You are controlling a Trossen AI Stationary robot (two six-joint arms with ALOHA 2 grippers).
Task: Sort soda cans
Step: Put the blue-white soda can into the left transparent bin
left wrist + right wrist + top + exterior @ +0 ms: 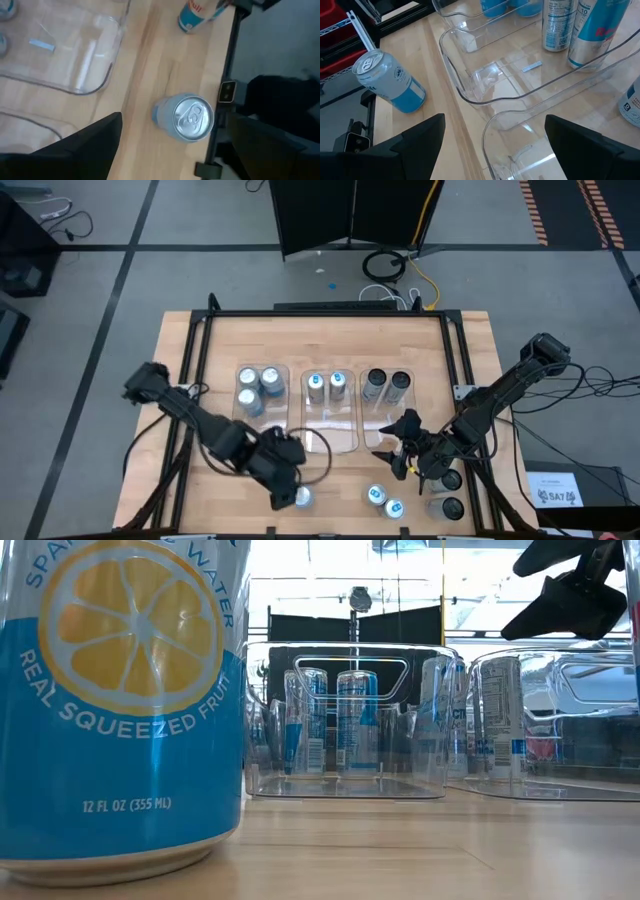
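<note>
Clear plastic bins (330,442) hold several soda cans from above; the left gripper (288,480) hovers over a silver-topped can (303,498) (near the front edge). Left wrist: fingers spread beside it (186,117). Right wrist: right gripper (492,137) spread, empty.

bright, even | low view backlit, glare | left wrist blurred

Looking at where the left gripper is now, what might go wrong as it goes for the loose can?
The silver-topped can stands near the table edge; a glancing touch from the open left gripper might push it off. The open right gripper hangs over the right bin and may clip its rim.
</note>
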